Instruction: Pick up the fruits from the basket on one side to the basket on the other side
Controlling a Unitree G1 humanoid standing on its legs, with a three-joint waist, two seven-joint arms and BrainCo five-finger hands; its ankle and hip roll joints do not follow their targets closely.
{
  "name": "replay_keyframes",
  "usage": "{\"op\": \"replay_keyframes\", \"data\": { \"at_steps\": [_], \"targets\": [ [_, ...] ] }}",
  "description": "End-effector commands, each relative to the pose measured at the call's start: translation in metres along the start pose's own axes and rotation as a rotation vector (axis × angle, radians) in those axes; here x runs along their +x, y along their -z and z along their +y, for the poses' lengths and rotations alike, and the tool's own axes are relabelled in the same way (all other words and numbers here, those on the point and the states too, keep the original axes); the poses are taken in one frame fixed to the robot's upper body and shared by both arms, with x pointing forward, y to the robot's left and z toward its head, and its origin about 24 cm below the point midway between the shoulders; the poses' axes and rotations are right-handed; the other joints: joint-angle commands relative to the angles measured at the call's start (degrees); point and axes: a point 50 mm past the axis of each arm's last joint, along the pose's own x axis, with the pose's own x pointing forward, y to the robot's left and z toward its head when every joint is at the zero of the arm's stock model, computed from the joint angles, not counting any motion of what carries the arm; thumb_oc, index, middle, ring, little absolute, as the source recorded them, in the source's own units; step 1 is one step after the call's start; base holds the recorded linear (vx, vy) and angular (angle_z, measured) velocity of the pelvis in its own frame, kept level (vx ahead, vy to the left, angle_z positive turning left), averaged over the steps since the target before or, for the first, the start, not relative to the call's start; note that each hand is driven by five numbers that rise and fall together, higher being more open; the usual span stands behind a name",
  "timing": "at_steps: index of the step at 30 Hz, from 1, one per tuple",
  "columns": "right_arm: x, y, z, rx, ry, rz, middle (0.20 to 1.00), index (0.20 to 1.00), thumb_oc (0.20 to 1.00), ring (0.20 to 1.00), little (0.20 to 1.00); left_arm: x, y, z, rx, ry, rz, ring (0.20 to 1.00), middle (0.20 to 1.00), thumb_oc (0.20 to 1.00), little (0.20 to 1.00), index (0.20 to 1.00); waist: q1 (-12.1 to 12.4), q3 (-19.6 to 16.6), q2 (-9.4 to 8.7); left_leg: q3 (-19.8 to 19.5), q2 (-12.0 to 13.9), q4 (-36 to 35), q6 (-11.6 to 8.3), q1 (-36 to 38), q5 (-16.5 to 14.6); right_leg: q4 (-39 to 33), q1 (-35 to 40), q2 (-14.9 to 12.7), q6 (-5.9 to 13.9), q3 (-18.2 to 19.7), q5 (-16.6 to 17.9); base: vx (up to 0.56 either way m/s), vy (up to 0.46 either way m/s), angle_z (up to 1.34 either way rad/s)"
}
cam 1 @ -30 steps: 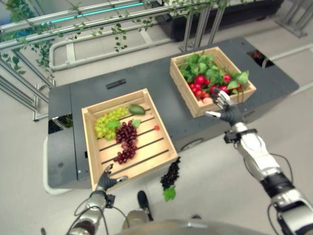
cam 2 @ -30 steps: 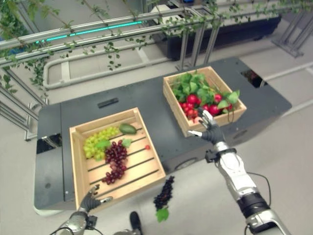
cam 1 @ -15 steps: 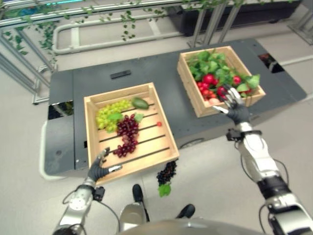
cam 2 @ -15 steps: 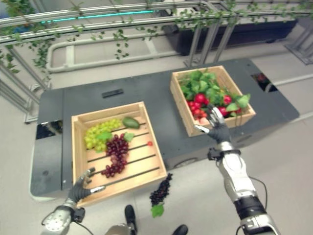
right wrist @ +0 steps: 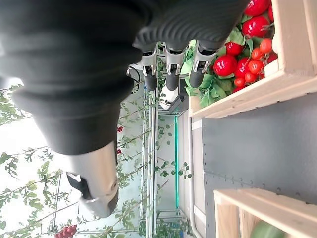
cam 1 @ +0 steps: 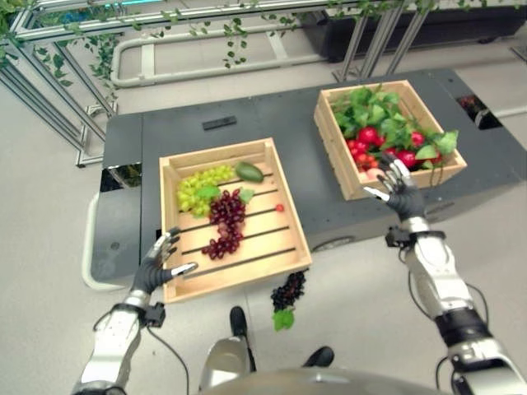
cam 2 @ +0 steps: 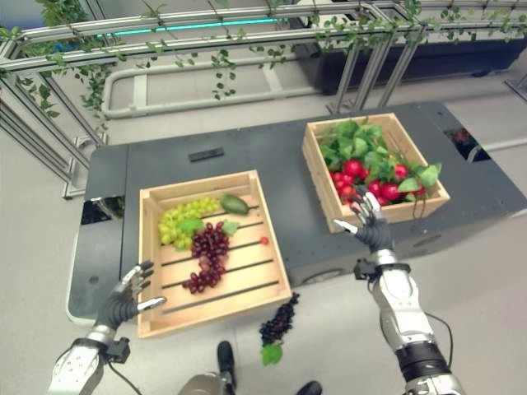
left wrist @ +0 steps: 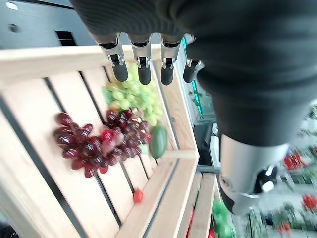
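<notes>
1. A dark grape bunch (cam 1: 287,291) lies on the floor (cam 1: 346,280), just before the bench (cam 1: 296,140).
2. The left hand (cam 1: 156,265), fingers spread and empty, hovers at the near corner of the left basket (cam 1: 237,277), which holds purple grapes (cam 1: 226,222) and green grapes (cam 1: 201,188).
3. The right hand (cam 1: 399,191), open and empty, hovers at the right basket (cam 1: 352,181) of red fruits (cam 1: 368,137).
4. No writing is legible.

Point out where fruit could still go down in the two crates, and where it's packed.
Left crate: bare slats on its near half, below the purple grapes, and on the strip beside the small red fruit. Its far-left corner is crowded with green grapes and an avocado. Right crate is packed with red fruit and leaves.
</notes>
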Motion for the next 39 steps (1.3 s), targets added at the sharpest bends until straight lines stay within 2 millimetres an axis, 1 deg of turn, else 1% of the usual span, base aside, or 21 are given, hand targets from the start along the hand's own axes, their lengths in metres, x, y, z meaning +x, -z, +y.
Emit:
{"op": "replay_keyframes", "data": {
  "at_steps": [1, 3, 4, 6, 7, 8, 9, 10, 11, 13, 14, 16, 18, 19, 20, 22, 25, 30, 33, 37, 39],
  "targets": [
    [-0.001, -0.026, -0.012, -0.015, 0.025, -0.133, 1.0, 1.0, 1.0, 1.0, 1.0, -0.001, 0.002, 0.022, -0.095, -0.183, -0.029, 1.0, 1.0, 1.0, 1.0, 1.0, 2.0, -1.6, -0.03, -0.5, 0.5, 1.5, -3.41, 2.0, -3.0, 4.8, -1.8, -5.8, 4.37, -4.0, 3.7, 0.01, -0.046, 0.18],
    [-0.003, -0.024, -0.014, -0.012, 0.033, -0.126, 1.0, 1.0, 1.0, 1.0, 1.0, -0.003, 0.008, 0.027, -0.12, -0.244, -0.007, 1.0, 1.0, 1.0, 1.0, 1.0, 2.2, -1.6, -0.01, -0.8, 0.6, 1.5, -3.48, 2.0, -2.9, 4.8, -1.7, -5.7, 4.3, -4.5, 3.5, 0.01, -0.045, 0.28],
    [-0.005, -0.022, -0.016, -0.002, 0.041, -0.117, 1.0, 1.0, 1.0, 1.0, 1.0, -0.008, 0.021, 0.033, -0.175, -0.329, 0.041, 1.0, 1.0, 1.0, 1.0, 1.0, 2.6, -1.7, 0.1, -1.2, 0.7, 1.6, -3.62, 1.8, -2.7, 4.8, -1.3, -5.6, 4.16, -5.1, 3.3, 0.0, -0.046, 0.19],
    [-0.006, -0.02, -0.015, -0.001, 0.036, -0.106, 1.0, 1.0, 1.0, 1.0, 1.0, -0.015, 0.035, 0.039, -0.201, -0.404, 0.105, 1.0, 1.0, 1.0, 1.0, 1.0, 2.9, -1.8, 0.14, -1.5, 0.7, 1.7, -3.7, 1.8, -2.6, 4.8, -1.0, -5.5, 4.08, -5.4, 3.2, 0.01, -0.038, 0.19],
    [-0.006, -0.02, -0.015, -0.001, 0.036, -0.107, 1.0, 1.0, 1.0, 1.0, 1.0, -0.015, 0.035, 0.039, -0.201, -0.405, 0.104, 1.0, 1.0, 1.0, 1.0, 1.0, 2.9, -1.8, 0.15, -1.5, 0.7, 1.7, -3.71, 1.7, -2.6, 4.8, -1.0, -5.4, 4.08, -5.5, 3.2, 0.01, -0.021, 0.26],
    [-0.006, -0.02, -0.015, -0.001, 0.028, -0.104, 1.0, 1.0, 1.0, 1.0, 1.0, -0.02, 0.046, 0.04, -0.217, -0.439, 0.155, 1.0, 1.0, 1.0, 1.0, 1.0, 2.9, -1.9, 0.12, -1.6, 0.7, 1.8, -3.69, 1.8, -2.6, 4.8, -0.9, -5.4, 4.08, -5.7, 3.2, 0.01, -0.025, 0.24],
    [-0.006, -0.019, -0.014, 0.001, 0.021, -0.094, 1.0, 1.0, 1.0, 1.0, 1.0, -0.032, 0.065, 0.041, -0.214, -0.486, 0.26, 1.0, 1.0, 1.0, 1.0, 1.0, 3.0, -2.1, 0.08, -1.6, 0.7, 1.9, -3.67, 1.8, -2.7, 4.8, -0.7, -5.4, 4.08, -5.6, 3.2, 0.01, -0.028, 0.18],
    [-0.005, -0.019, -0.013, -0.001, 0.014, -0.094, 1.0, 1.0, 1.0, 1.0, 1.0, -0.037, 0.075, 0.039, -0.217, -0.502, 0.316, 1.0, 1.0, 1.0, 1.0, 1.0, 2.9, -2.1, 0.03, -1.7, 0.7, 1.9, -3.65, 1.8, -2.7, 4.8, -0.7, -5.3, 4.08, -5.5, 3.2, 0.01, -0.02, 0.11],
    [-0.005, -0.018, -0.012, -0.001, 0.01, -0.092, 1.0, 1.0, 1.0, 1.0, 1.0, -0.045, 0.088, 0.036, -0.23, -0.524, 0.394, 1.0, 1.0, 1.0, 1.0, 1.0, 2.7, -2.2, 0.02, -1.6, 0.7, 1.9, -3.66, 1.8, -2.6, 4.8, -0.7, -5.3, 4.05, -5.5, 3.2, 0.0, -0.01, 0.06],
    [-0.002, -0.017, -0.009, -0.003, -0.007, -0.084, 1.0, 1.0, 1.0, 1.0, 1.0, -0.069, 0.117, 0.03, -0.168, -0.53, 0.613, 1.0, 1.0, 1.0, 1.0, 1.0, 2.0, -2.2, 0.13, -1.5, 0.7, 2.0, -3.67, 1.9, -2.6, 4.8, -0.8, -5.3, 3.98, -5.1, 3.2, 0.0, 0.0, 0.0],
    [0.0, -0.017, -0.006, -0.003, -0.015, -0.081, 1.0, 1.0, 1.0, 1.0, 1.0, -0.075, 0.126, 0.024, -0.168, -0.522, 0.679, 1.0, 1.0, 1.0, 1.0, 1.0, 1.7, -2.3, 0.11, -1.4, 0.7, 1.9, -3.66, 2.0, -2.7, 4.7, -0.9, -5.3, 3.96, -4.8, 3.2, 0.0, 0.0, 0.0],
    [0.006, -0.017, 0.0, -0.009, -0.039, -0.079, 1.0, 1.0, 1.0, 1.0, 1.0, -0.105, 0.151, 0.005, -0.143, -0.447, 0.91, 1.0, 1.0, 1.0, 1.0, 1.0, 0.7, -2.5, 0.17, -0.9, 0.7, 1.9, -3.58, 2.3, -2.7, 4.7, -1.2, -5.2, 3.94, -4.0, 3.4, 0.0, 0.0, 0.0],
    [0.012, -0.017, 0.009, -0.004, -0.068, -0.082, 1.0, 1.0, 1.0, 1.0, 1.0, -0.126, 0.164, -0.014, -0.153, -0.37, 1.064, 1.0, 1.0, 1.0, 1.0, 1.0, -0.2, -2.8, 0.26, -0.2, 0.8, 1.7, -3.5, 2.6, -2.8, 4.5, -1.5, -5.1, 3.93, -3.0, 3.6, 0.02, 0.039, -0.03],
    [0.015, -0.017, 0.015, 0.0, -0.086, -0.081, 1.0, 1.0, 1.0, 1.0, 1.0, -0.13, 0.167, -0.021, -0.114, -0.303, 1.107, 1.0, 1.0, 1.0, 1.0, 1.0, -0.8, -3.0, 0.22, 0.2, 0.7, 1.6, -3.42, 2.9, -3.0, 4.4, -1.6, -5.1, 3.9, -2.4, 3.7, 0.02, 0.034, -0.07],
    [0.015, -0.017, 0.016, -0.001, -0.087, -0.082, 1.0, 1.0, 1.0, 1.0, 1.0, -0.13, 0.167, -0.021, -0.113, -0.302, 1.107, 1.0, 1.0, 1.0, 1.0, 1.0, -0.8, -3.0, 0.24, 0.3, 0.7, 1.6, -3.41, 2.9, -3.1, 4.4, -1.7, -5.1, 3.9, -2.3, 3.7, 0.03, 0.033, -0.13],
    [0.018, -0.017, 0.024, 0.005, -0.111, -0.079, 1.0, 1.0, 1.0, 1.0, 1.0, -0.125, 0.168, -0.032, -0.167, -0.272, 1.115, 1.0, 1.0, 1.0, 1.0, 1.0, -1.5, -3.4, 0.13, 0.8, 0.7, 1.5, -3.22, 3.3, -3.3, 4.5, -1.9, -5.2, 3.91, -1.4, 3.8, 0.04, 0.031, -0.17],
    [0.02, -0.015, 0.03, 0.01, -0.122, -0.071, 1.0, 1.0, 1.0, 1.0, 1.0, -0.115, 0.165, -0.036, -0.183, -0.227, 1.094, 1.0, 1.0, 1.0, 1.0, 1.0, -1.9, -3.7, 0.16, 1.0, 0.5, 1.5, -2.97, 3.6, -3.5, 4.8, -1.8, -5.3, 3.96, -1.1, 3.8, 0.03, 0.018, -0.11],
    [0.026, -0.02, 0.041, 0.004, -0.175, -0.081, 1.0, 1.0, 1.0, 1.0, 1.0, -0.104, 0.162, -0.036, -0.134, -0.178, 1.074, 1.0, 1.0, 1.0, 1.0, 1.0, -2.3, -4.1, 0.2, 0.9, 0.1, 1.3, -2.5, 4.0, -4.2, 5.2, -1.8, -5.8, 4.23, -0.8, 4.0, 0.01, 0.039, -0.05],
    [0.026, -0.022, 0.045, -0.003, -0.209, -0.084, 1.0, 1.0, 1.0, 1.0, 1.0, -0.104, 0.162, -0.033, -0.133, -0.179, 1.071, 1.0, 1.0, 1.0, 1.0, 1.0, -2.2, -4.3, 0.31, 0.8, -0.4, 1.5, -1.98, 4.5, -4.9, 5.7, -1.7, -6.4, 4.43, -0.5, 4.1, 0.02, 0.074, -0.07],
    [0.024, -0.02, 0.048, 0.001, -0.215, -0.075, 1.0, 1.0, 1.0, 1.0, 1.0, -0.102, 0.161, -0.032, -0.128, -0.173, 1.059, 1.0, 1.0, 1.0, 1.0, 1.0, -1.9, -4.3, 0.64, 0.4, -1.1, 1.7, -1.28, 5.2, -5.7, 7.3, -1.5, -7.5, 4.76, -0.5, 4.0, 0.01, 0.086, -0.01],
    [0.024, -0.017, 0.046, -0.009, -0.216, -0.057, 1.0, 1.0, 1.0, 1.0, 1.0, -0.095, 0.158, -0.032, -0.12, -0.153, 1.03, 1.0, 1.0, 1.0, 1.0, 1.0, -2.3, -4.4, 1.14, 0.3, -1.6, 1.5, -0.91, 5.5, -5.9, 8.0, -1.5, -8.2, 5.07, -0.3, 4.3, 0.01, 0.114, 0.06]
  ]
}}
